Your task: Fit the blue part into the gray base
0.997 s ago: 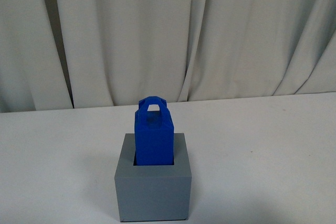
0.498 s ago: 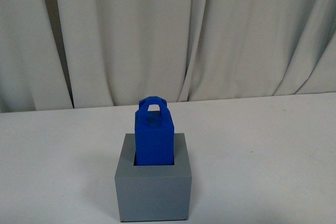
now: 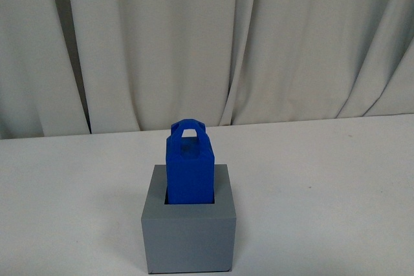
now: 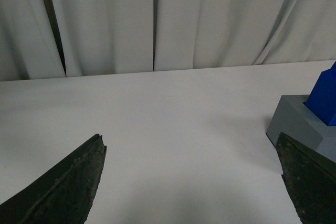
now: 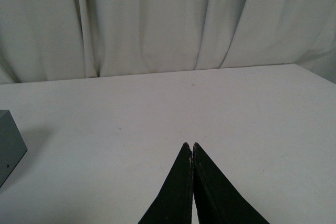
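The blue part [image 3: 189,165] stands upright in the square recess of the gray base [image 3: 188,237], its handle loop on top, at the table's near middle in the front view. Neither arm shows in that view. In the left wrist view my left gripper [image 4: 191,148] is open over bare table, with the gray base [image 4: 296,124] and a corner of the blue part [image 4: 325,98] beside one finger. In the right wrist view my right gripper [image 5: 190,145] is shut on nothing, and an edge of the gray base [image 5: 8,140] shows off to the side.
A white tabletop [image 3: 323,179] runs back to a pale pleated curtain [image 3: 213,43] that closes off the far side.
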Motion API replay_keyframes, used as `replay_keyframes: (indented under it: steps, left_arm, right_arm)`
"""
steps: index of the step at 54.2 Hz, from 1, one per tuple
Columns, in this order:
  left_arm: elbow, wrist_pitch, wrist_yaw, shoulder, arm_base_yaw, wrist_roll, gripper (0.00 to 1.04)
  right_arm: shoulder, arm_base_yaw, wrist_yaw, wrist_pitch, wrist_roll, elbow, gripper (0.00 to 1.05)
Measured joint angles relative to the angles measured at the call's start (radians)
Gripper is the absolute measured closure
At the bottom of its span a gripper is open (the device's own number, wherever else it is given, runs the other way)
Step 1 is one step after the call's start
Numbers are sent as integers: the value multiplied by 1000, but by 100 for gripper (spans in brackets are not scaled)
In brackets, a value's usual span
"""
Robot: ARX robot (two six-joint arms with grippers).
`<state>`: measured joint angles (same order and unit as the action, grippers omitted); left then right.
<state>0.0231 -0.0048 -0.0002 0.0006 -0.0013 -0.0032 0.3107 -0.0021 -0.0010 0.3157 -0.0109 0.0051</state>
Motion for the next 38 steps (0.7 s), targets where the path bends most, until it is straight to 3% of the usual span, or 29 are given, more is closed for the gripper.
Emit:
replay_keyframes:
  steps: [28, 33, 38]
  left_arm:
    - [0, 0, 0, 0, 0, 0, 6]
    - [0, 0, 0, 0, 0, 0, 6]
    - [0, 0, 0, 0, 0, 0, 6]
  right_arm:
    - [-135, 0, 0, -136, 0, 0, 102]
    - [-242, 0, -2, -278, 0, 1, 102]
    - [-303, 0, -2, -309, 0, 1, 102]
